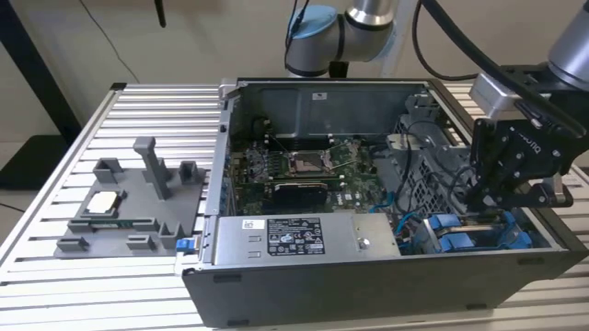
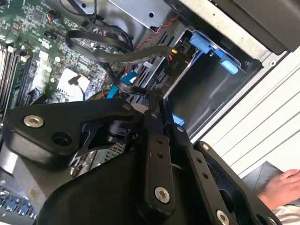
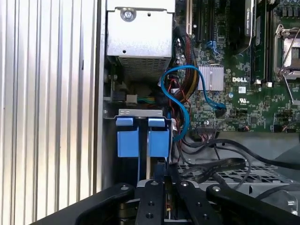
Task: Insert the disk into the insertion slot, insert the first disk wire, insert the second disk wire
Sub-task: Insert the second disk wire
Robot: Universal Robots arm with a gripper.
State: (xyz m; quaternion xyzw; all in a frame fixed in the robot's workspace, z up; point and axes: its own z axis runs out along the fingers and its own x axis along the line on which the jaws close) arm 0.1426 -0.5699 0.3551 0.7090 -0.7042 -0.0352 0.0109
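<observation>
End effector (image 1: 483, 210) over insertion slot (image 1: 449, 241), lengthwise along the case (image 1: 368, 289) wall.

This is a robotics lab or test workshop. A ribbed aluminium table (image 1: 138, 124) carries an opened computer case (image 1: 368, 283) with its motherboard (image 1: 304, 165) bare, beside a grey fixture tray (image 1: 156, 207) of loose parts. An industrial robot arm (image 1: 363, 17) stands at the table's far edge, with cables hanging against a plain wall (image 1: 203, 41).
</observation>
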